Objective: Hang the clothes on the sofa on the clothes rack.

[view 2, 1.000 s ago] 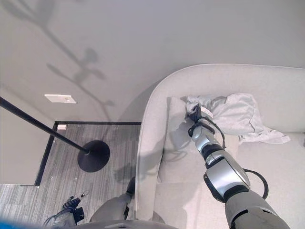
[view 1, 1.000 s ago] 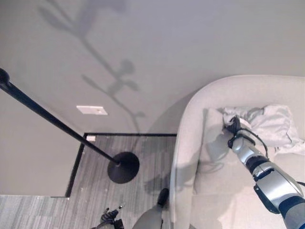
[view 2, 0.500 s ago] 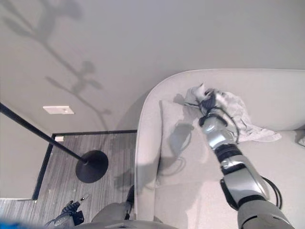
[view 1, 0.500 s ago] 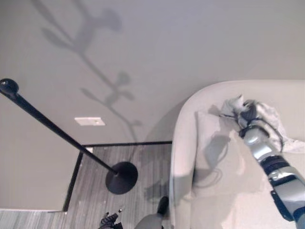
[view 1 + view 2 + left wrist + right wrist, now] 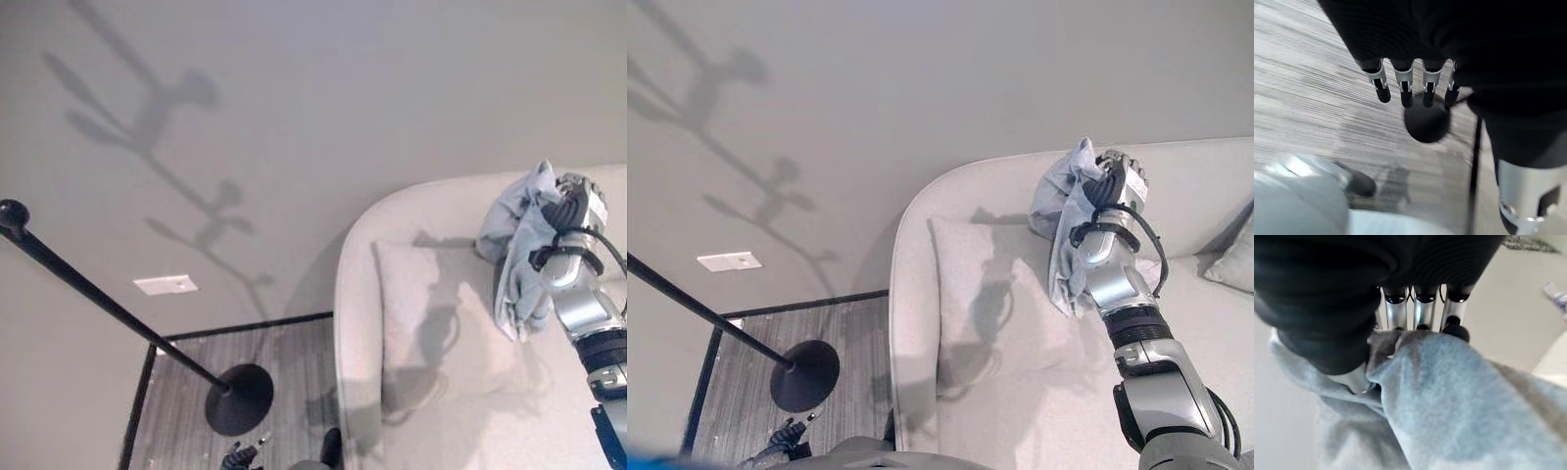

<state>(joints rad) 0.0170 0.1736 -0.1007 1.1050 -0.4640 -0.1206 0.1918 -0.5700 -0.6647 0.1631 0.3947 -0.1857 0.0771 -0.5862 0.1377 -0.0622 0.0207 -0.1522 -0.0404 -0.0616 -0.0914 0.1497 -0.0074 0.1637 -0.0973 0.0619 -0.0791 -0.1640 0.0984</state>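
A light grey-blue garment [image 5: 517, 257] hangs bunched from my right hand [image 5: 573, 211], lifted above the pale sofa [image 5: 441, 392] near its backrest. In the right wrist view the fingers [image 5: 1420, 313] curl round a fold of the garment [image 5: 1449, 396]. The black clothes rack pole [image 5: 108, 304] slants up from its round base [image 5: 238, 399] on the floor at the left, ending in a knob [image 5: 12, 213]. My left hand [image 5: 1410, 88] hangs over the floor with straight fingers, above the rack's base [image 5: 1426, 123].
A square cushion [image 5: 441, 323] lies on the sofa seat under the raised garment. Another cushion's corner [image 5: 1232, 259] shows at the far right. A plain wall stands behind, with a white plate [image 5: 165, 285] low on it. Striped grey carpet [image 5: 176, 392] surrounds the rack base.
My right hand has lifted the garment off the sofa seat and raised it toward the backrest, so it now hangs free. The head camera has shifted rightward.
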